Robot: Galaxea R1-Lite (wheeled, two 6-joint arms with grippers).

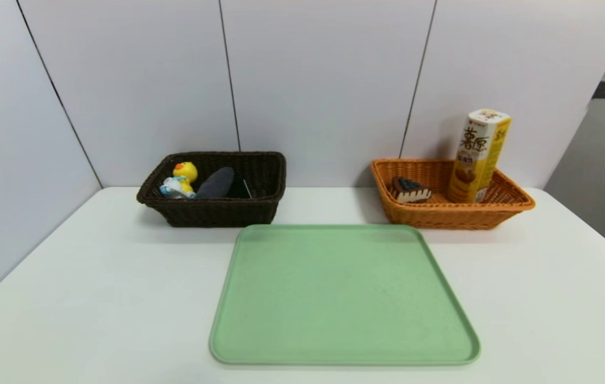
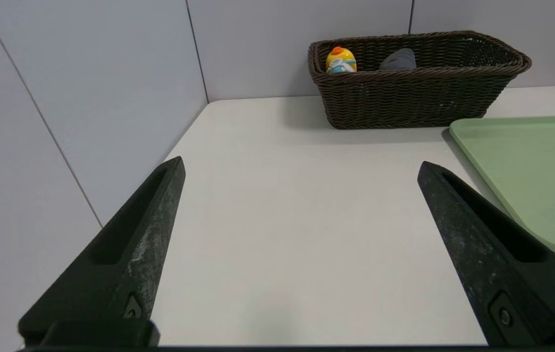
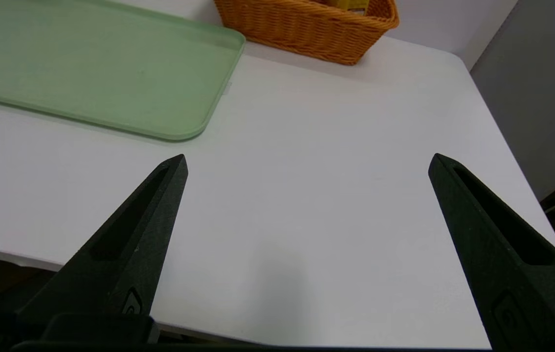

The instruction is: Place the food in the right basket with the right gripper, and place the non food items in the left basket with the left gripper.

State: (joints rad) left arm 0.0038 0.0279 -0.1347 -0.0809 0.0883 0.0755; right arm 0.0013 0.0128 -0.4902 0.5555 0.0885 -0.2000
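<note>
Items sorted; tray (image 1: 342, 298) bare.
Left gripper (image 2: 301, 166) and right gripper (image 3: 306, 159) hover over table (image 1: 94, 277), jaws wide apart, nothing held.

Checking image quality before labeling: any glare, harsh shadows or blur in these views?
Head view: even light, no glare, soft shadows under the dark brown basket and the orange basket. Left wrist view: sharp, basket shadow soft. Right wrist view: the green tray slightly soft, faint shadow on the table.
</note>
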